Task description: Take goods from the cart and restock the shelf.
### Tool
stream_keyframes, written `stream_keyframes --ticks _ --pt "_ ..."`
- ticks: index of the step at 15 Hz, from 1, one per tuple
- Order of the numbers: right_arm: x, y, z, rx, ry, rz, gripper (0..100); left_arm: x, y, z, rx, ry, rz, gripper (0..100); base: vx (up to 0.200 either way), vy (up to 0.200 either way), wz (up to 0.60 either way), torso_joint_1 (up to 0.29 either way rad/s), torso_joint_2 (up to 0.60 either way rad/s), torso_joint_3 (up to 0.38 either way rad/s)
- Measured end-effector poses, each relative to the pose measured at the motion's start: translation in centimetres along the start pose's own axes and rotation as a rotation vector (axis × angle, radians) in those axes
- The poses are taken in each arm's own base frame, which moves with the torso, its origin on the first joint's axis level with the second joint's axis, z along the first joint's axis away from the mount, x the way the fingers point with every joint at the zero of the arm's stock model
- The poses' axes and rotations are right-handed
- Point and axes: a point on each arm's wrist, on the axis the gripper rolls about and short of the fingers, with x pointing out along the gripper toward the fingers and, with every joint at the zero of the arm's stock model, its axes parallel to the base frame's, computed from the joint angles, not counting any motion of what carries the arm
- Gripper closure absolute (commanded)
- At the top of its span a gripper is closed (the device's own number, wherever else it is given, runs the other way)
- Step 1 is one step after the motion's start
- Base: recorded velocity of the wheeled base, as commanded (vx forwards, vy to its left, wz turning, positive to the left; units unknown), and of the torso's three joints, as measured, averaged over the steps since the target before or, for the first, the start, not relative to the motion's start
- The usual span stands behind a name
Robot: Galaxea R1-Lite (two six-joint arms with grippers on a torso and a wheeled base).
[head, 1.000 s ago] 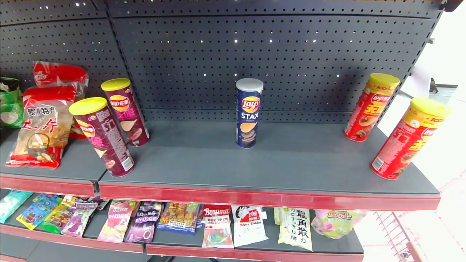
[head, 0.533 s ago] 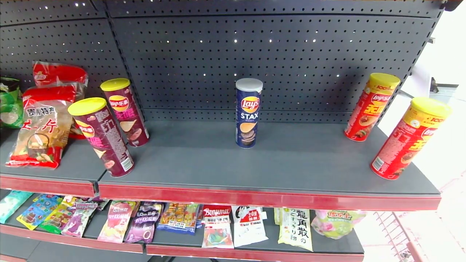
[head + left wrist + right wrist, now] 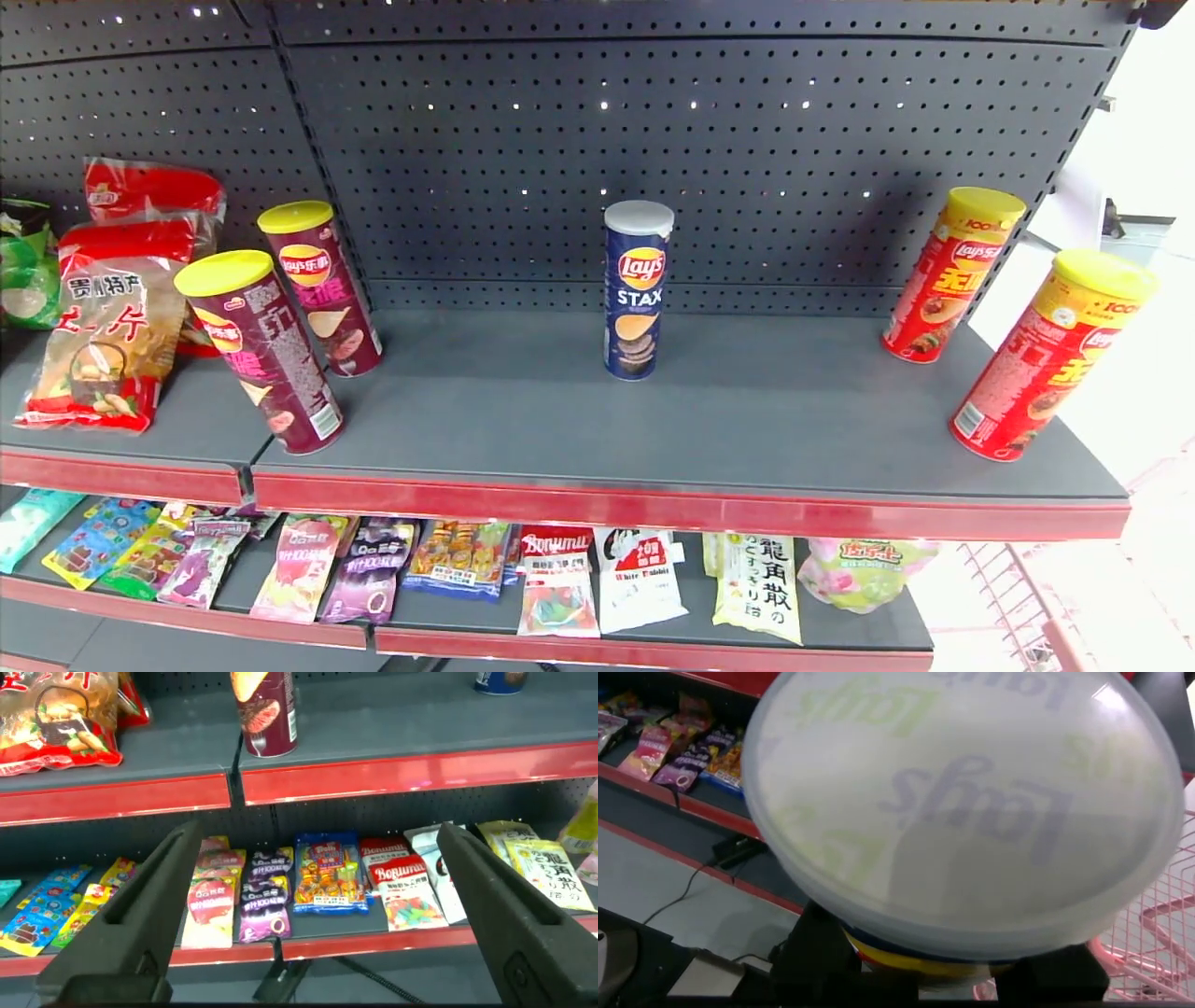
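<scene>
A dark pegboard back panel (image 3: 560, 140) rose behind the grey, red-edged shelf (image 3: 653, 420). A blue can (image 3: 638, 289) stood upright near the middle of the shelf, closer to its back edge. Towards the left end stood two purple cans with yellow lids, the front purple can (image 3: 257, 350) near the front edge and the rear purple can (image 3: 319, 285) behind it, apart from it. At the right end stood two red cans, the rear red can (image 3: 952, 273) by the back panel and the front red can (image 3: 1050, 355) at the front right corner. Snack bags (image 3: 107, 317) were piled at the far left. The lower shelf (image 3: 187, 621) carried a row of small sweet packets (image 3: 560, 579) lying flat along its front edge. The left gripper (image 3: 320, 833) hung in front of the lower shelf with its fingers (image 3: 159, 896) spread wide and nothing between them. The right gripper (image 3: 938, 966) gripped the held can (image 3: 971, 793), its dark fingers (image 3: 817, 952) pressed against the can's sides just under the clear lid, with the pink wire cart (image 3: 1158, 943) beside it and the lower shelf's front edge beyond.
</scene>
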Motion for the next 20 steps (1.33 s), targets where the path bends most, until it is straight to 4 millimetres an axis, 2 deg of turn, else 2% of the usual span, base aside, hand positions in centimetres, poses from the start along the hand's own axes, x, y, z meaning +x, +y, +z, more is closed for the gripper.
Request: stream_keyframes --ticks 3,13,15,16,17,19,20 --pt "0.0 0.0 0.0 0.000 0.000 0.001 100 0.0 0.0 0.0 0.001 0.000 0.000 0 0.200 0.000 0.00 -0.004 0.00 0.004" --pt "0.0 0.0 0.0 0.000 0.001 0.001 100 0.0 0.0 0.1 -0.035 -0.004 0.005 0 0.000 0.000 0.00 0.000 0.00 0.000" --pt "0.0 0.0 0.0 0.000 0.000 0.002 100 -0.4 0.1 2.6 -0.065 -0.063 -0.029 0 0.000 0.000 0.00 0.000 0.00 0.000" --pt "0.0 0.0 -0.1 -0.001 0.000 0.007 100 -0.6 0.3 5.1 -0.093 -0.101 -0.045 0 0.000 0.000 0.00 0.000 0.00 0.000" --pt "0.0 0.0 -0.1 -0.002 -0.003 0.013 100 -0.6 0.5 8.3 -0.116 -0.138 -0.073 0 0.000 0.000 0.00 0.000 0.00 0.000" --pt "-0.1 0.0 -0.1 -0.003 -0.009 0.016 100 1.4 0.9 13.9 -0.103 -0.137 -0.201 0 0.000 0.000 0.00 0.000 0.00 0.000" --pt "-0.1 0.0 -0.1 -0.004 -0.012 0.018 100 3.3 0.9 15.8 -0.076 -0.101 -0.330 0 0.000 0.000 0.00 0.000 0.00 0.000"
